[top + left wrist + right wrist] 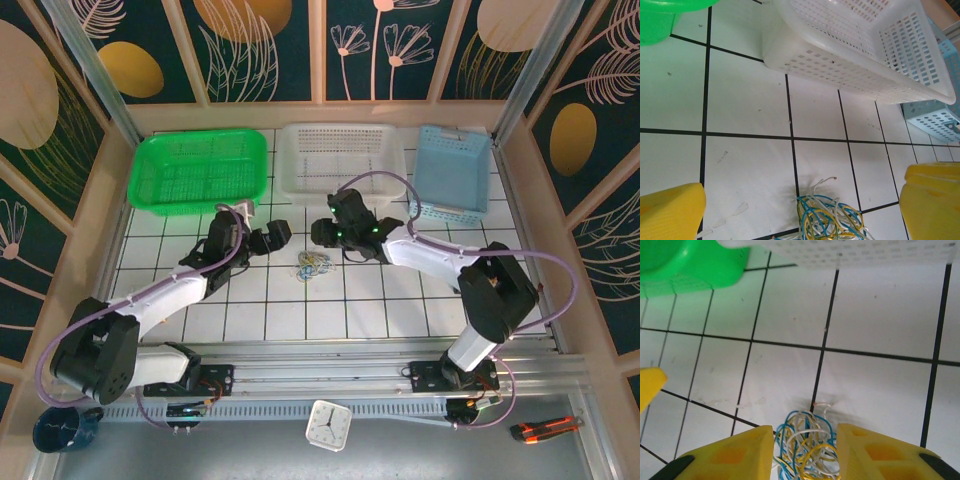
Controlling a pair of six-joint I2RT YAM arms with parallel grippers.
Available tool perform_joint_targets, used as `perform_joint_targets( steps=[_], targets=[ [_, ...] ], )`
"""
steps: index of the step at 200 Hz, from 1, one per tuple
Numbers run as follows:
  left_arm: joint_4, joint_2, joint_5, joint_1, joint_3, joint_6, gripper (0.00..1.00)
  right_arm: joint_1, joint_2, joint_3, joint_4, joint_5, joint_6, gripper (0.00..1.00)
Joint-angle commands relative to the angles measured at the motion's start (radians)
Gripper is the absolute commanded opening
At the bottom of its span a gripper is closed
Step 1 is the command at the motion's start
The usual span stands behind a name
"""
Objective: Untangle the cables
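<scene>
The cables [315, 265] lie as one small tangle of white, blue and yellow wires on the white tiled table, midway between the two arms. My left gripper [275, 237] hovers just left of it, open wide. In the left wrist view the cables [832, 217] sit low between its yellow fingers [670, 210]. My right gripper [322, 236] hangs over the tangle from the right. In the right wrist view its jaws stand part-open, and the cables [805, 440] show in the gap between its fingertips [745, 450], their outer loops hidden behind them. Neither gripper holds a wire.
Three baskets line the far edge: a green basket [200, 170], a white basket [340, 160] and a blue basket [452, 170]. On the near ledge sit a small clock [327, 424], an orange utility knife [545, 428] and a dark blue cup [65, 428].
</scene>
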Motion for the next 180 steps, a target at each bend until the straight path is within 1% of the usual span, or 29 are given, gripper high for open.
perform_joint_targets(
  steps=[1,25,48,60,78,144,180],
  targets=[
    [0.011,-0.024,-0.004,-0.003,-0.026,-0.018,0.99,0.010,0.029,0.019,-0.025,-0.013,-0.031,0.38],
    [0.018,-0.018,-0.003,-0.002,-0.032,-0.023,0.99,0.008,0.085,0.050,-0.028,-0.008,-0.042,0.38],
    [0.022,-0.015,0.000,-0.003,-0.031,-0.030,0.99,0.005,0.153,0.089,-0.032,-0.011,-0.060,0.36],
    [0.022,-0.018,0.000,-0.003,-0.033,-0.030,0.99,0.005,0.185,0.109,-0.038,-0.007,-0.068,0.34],
    [0.023,-0.023,0.000,-0.004,-0.034,-0.029,0.99,0.003,0.217,0.129,-0.038,0.005,-0.075,0.33],
    [0.024,-0.030,0.005,-0.003,-0.042,-0.028,0.99,0.003,0.274,0.154,-0.022,0.017,-0.067,0.33],
    [0.028,-0.028,0.006,-0.003,-0.039,-0.029,0.99,0.002,0.293,0.160,-0.015,0.017,-0.064,0.30]
  ],
)
